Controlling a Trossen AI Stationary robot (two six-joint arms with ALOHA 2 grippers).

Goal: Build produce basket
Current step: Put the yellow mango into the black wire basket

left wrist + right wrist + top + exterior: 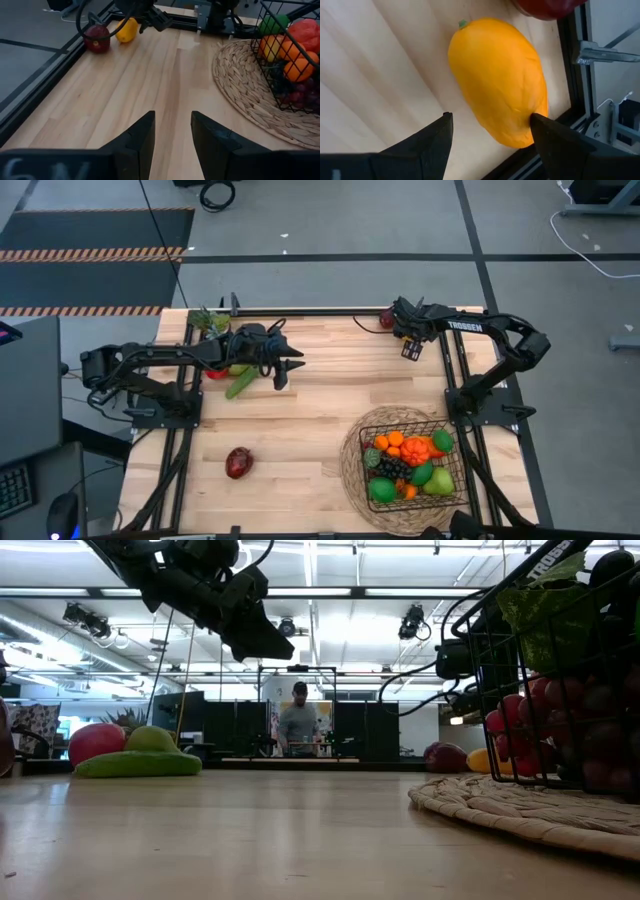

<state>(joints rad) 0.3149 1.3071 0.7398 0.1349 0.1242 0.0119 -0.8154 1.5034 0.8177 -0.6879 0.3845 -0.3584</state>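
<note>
The black wire basket (pixel 455 480) stands on a round woven mat (pixel 352 470) at the near right, holding several fruits. My right gripper (pixel 490 120) is open at the far right edge, with one finger on each side of a yellow-orange fruit (pixel 500 80) that lies on the table. A red apple (pixel 386 321) lies just beyond the fruit. My left gripper (pixel 285 365) is open and empty, above the table at the far left. Beside it lie a cucumber (pixel 240 383), a pear and a red fruit (pixel 97 740). A dark red fruit (pixel 238 462) lies near the front left. My right gripper comes at the yellow-orange fruit slanting down, with its fingers across the fruit's near end. One fingertip (pixel 540 125) stands right at the fruit's side (pixel 527 112), and I cannot tell whether it touches. The other finger stands apart from the fruit.
A black frame rail (pixel 575 60) runs close behind the yellow fruit. A leafy green fruit (pixel 210 320) lies at the far left corner. Bare wood lies in the middle of the table (pixel 320 410). A person (pixel 298 725) stands in the room behind.
</note>
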